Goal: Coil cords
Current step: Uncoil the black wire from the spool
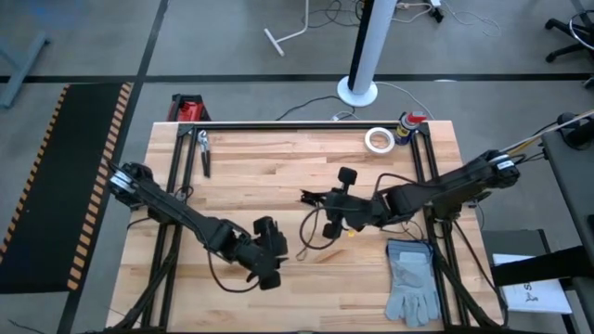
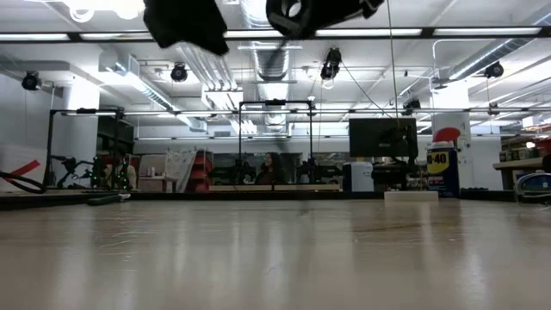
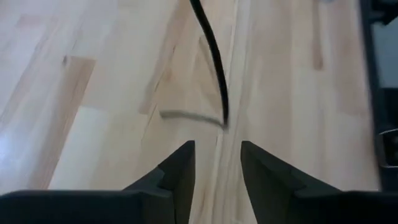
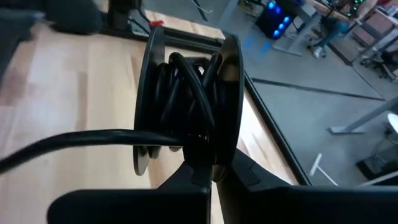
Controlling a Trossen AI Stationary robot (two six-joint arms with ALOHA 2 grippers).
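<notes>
One thin black cord [image 1: 314,225] is held up above the wooden counter [image 1: 278,167] near its middle, part of it wound on a single black spool [image 4: 186,102] and the rest trailing in a loose loop toward six o'clock. There are two arms. The right gripper [image 1: 348,215], reaching in from three o'clock, has its jaws pressed shut on the spool, whose two flanges stand upright with the cord bunched between them; one strand runs off from the spool above the wood. The left gripper [image 1: 269,263] sits toward seven o'clock of the counter, its jaws parted by a narrow gap and holding nothing, with the free end of the cord lying on the wood just ahead of the fingers [image 3: 180,171]. Also on the counter are one grey glove [image 1: 411,278] at five o'clock, one white tape roll [image 1: 378,140] at one o'clock with a spray can [image 1: 406,127] beside it, and one pair of pliers [image 1: 203,150] at eleven o'clock.
</notes>
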